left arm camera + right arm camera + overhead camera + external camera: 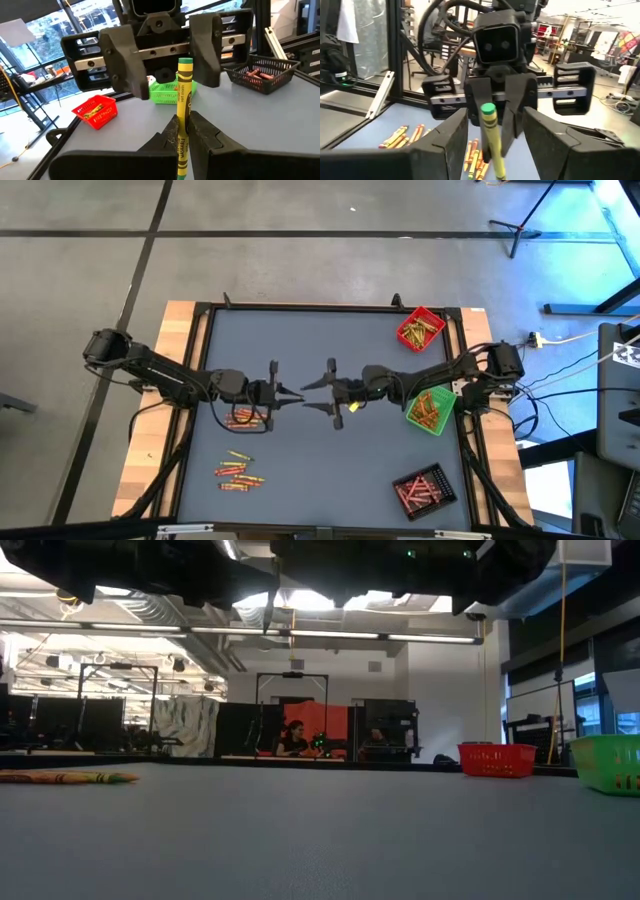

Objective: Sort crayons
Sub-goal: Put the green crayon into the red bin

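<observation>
My left gripper [295, 392] is over the middle of the table, shut on one crayon [183, 100] with a yellow-green wrapper and a green tip [487, 110]. My right gripper [312, 394] faces it from the table's right, open. Its two fingers [125, 70] stand on either side of the crayon's free end without touching it. The right gripper's own fingers [447, 145] show wide apart in the right wrist view. Two loose heaps of crayons [240, 471] lie flat on the table at the near left, one of them [243, 417] under the left arm. My left gripper pinches the crayon about the middle of its length [180, 134] between its two fingers. The fingers point level toward the table's right and the crayon stands upright between them. The crayon is lifted clear of the table, its green tip [185, 63] sticking up above the fingertips.
A red tray [420, 328] holding crayons stands at the far right. A green tray [432, 410] sits under the right arm, and a black tray [424, 490] is at the near right. The low view shows crayons [70, 777] lying at its left.
</observation>
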Controlling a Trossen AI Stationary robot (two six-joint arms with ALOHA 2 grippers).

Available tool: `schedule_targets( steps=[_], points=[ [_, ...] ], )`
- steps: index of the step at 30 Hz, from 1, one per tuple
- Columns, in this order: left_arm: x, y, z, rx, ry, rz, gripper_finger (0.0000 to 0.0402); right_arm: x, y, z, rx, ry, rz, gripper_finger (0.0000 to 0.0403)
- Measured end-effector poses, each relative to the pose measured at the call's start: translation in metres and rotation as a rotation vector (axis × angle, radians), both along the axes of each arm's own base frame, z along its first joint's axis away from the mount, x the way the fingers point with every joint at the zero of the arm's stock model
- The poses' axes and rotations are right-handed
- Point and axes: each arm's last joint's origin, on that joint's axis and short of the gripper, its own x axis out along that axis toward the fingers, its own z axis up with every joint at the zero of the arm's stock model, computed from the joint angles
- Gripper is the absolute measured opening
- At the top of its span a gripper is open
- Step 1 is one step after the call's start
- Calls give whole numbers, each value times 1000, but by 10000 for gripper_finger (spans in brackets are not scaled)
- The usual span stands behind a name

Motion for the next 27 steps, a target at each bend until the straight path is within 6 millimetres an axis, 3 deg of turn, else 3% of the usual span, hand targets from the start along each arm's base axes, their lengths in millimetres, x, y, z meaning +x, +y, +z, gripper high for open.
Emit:
schedule_targets(
  steps=[4,12,17,23,27],
  points=[
    [0,0,0,-1,-4,0,5,0,-1,0,1,0,-17,157],
    [0,-1,0,-9,-5,-28,5,0,0,-2,-28,11,15,14],
    [0,-1,0,-8,-5,-31,28,0,0,-2,-26,11,23,37],
    [1,-2,4,-70,5,-23,99,0,0,-5,-31,41,17,10],
    [-2,-4,4,-57,65,18,126,0,0,-6,-34,53,-18,19]
  ],
)
